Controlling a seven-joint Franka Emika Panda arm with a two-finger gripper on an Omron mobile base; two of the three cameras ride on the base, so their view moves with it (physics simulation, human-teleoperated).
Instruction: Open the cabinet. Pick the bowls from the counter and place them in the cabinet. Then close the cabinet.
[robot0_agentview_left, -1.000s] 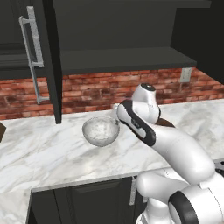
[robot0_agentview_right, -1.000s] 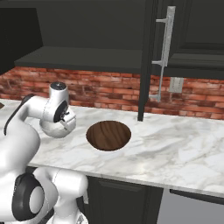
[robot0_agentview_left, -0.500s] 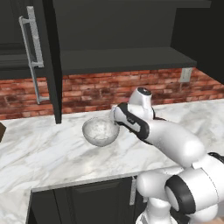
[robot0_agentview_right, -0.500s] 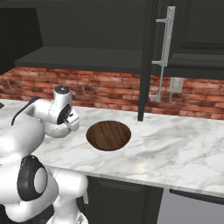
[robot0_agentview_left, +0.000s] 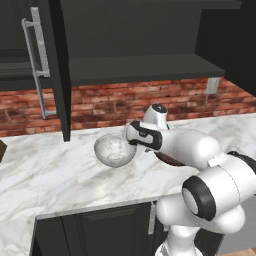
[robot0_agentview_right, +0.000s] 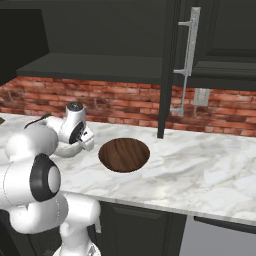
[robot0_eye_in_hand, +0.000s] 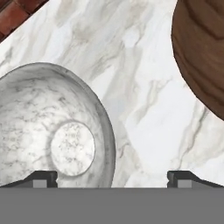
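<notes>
Speckled marble bowl (robot0_eye_in_hand: 52, 135), round; wooden bowl (robot0_eye_in_hand: 203, 52) shallow.

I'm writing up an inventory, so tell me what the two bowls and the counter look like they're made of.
The deep bowl looks like polished stone, probably marble: pale grey-white with fine speckling and a soft sheen. The shallow bowl looks like dark wood with a smooth finish: brown grain streaks run across it. The counter looks like white marble with grey veins, though as a rendered surface it could be an imitation.
</notes>
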